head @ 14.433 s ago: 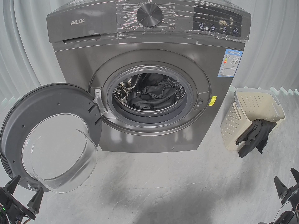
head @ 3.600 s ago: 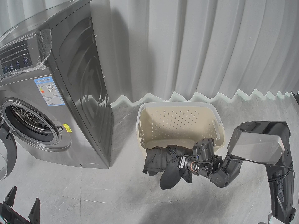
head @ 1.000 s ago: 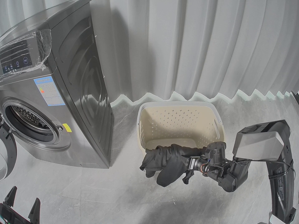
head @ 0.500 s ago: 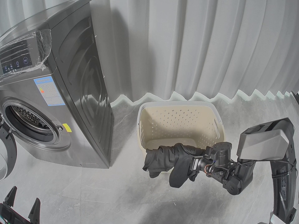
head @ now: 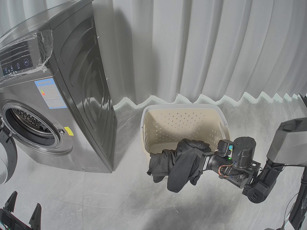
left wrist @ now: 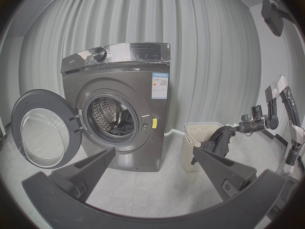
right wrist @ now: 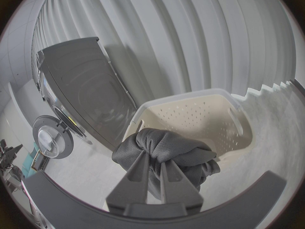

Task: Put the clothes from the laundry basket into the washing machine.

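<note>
A dark grey garment (head: pixel 179 165) hangs over the near rim of the cream laundry basket (head: pixel 185 125), bunched at one end. My right gripper (head: pixel 202 161) is shut on that bunch (right wrist: pixel 165 150), just in front of the basket's rim. In the left wrist view the garment (left wrist: pixel 220 140) drapes from the basket (left wrist: pixel 198 135). The grey washing machine (head: pixel 64 90) stands to the left with its round door (left wrist: pixel 44 129) swung open; dark clothes (left wrist: pixel 125 126) lie in the drum. My left gripper (head: pixel 22 208) is open, low at the near left, far from the basket.
White curtains (head: pixel 208 42) hang behind the basket and the machine. Pale grey floor (head: pixel 112 195) stretches between the machine and the basket. The open door (head: pixel 4 158) juts out at the far left of the head view.
Over the last second my right gripper has lifted and turned, gathering the garment higher at the basket's rim; the right arm's upper link swung right. The left arm has not moved.
</note>
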### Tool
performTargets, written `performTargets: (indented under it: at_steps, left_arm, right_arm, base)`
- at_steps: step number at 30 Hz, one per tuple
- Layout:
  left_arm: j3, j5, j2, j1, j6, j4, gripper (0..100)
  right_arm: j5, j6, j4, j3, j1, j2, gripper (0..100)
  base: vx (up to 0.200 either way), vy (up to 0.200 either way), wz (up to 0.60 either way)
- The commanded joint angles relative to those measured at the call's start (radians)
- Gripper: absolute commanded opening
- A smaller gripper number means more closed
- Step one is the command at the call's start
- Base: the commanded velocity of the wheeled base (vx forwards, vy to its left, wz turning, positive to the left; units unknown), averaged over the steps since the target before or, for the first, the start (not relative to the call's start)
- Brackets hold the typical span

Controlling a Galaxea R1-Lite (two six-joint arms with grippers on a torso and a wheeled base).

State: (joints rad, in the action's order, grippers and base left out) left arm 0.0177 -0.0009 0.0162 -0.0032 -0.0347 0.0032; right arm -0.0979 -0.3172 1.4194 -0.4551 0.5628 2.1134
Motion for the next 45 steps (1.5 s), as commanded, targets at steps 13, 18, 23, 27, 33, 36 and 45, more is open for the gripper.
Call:
performTargets:
  at_steps: [13,18,23,27,33,36,45]
  left_arm:
    - [-0.016,-0.001,-0.016,0.000,-0.002,0.000,100]
    - [-0.016,-0.001,-0.016,0.000,-0.002,0.000,100]
    - [-0.016,-0.001,-0.016,0.000,-0.002,0.000,100]
    - [-0.016,-0.001,-0.016,0.000,-0.001,0.000,100]
    - [-0.016,-0.002,-0.016,0.000,-0.001,0.000,100]
    - [-0.016,-0.002,-0.016,0.000,-0.001,0.000,100]
    - [-0.016,-0.002,-0.016,0.000,-0.002,0.000,100]
  right_arm:
    - [-0.005,0.092,-0.020,-0.042,0.011,-0.299,0]
    - [-0.003,0.182,-0.074,-0.079,0.016,-0.397,0]
    - [-0.005,0.204,-0.102,-0.109,0.034,-0.448,0]
    - [-0.008,0.236,-0.169,-0.142,0.032,-0.527,0]
    - [-0.083,0.236,-0.171,-0.140,0.032,-0.540,0]
    - [-0.115,0.234,-0.175,-0.123,0.031,-0.536,0]
    - [-0.126,0.233,-0.165,-0.054,0.014,-0.544,0]
  base:
    - [0.000,0.000,0.00]
    - [0.000,0.000,0.00]
    - [0.000,0.000,0.00]
    - [0.000,0.000,0.00]
    - [0.000,0.000,0.00]
    - [0.000,0.000,0.00]
    - [-0.200,0.000,0.00]
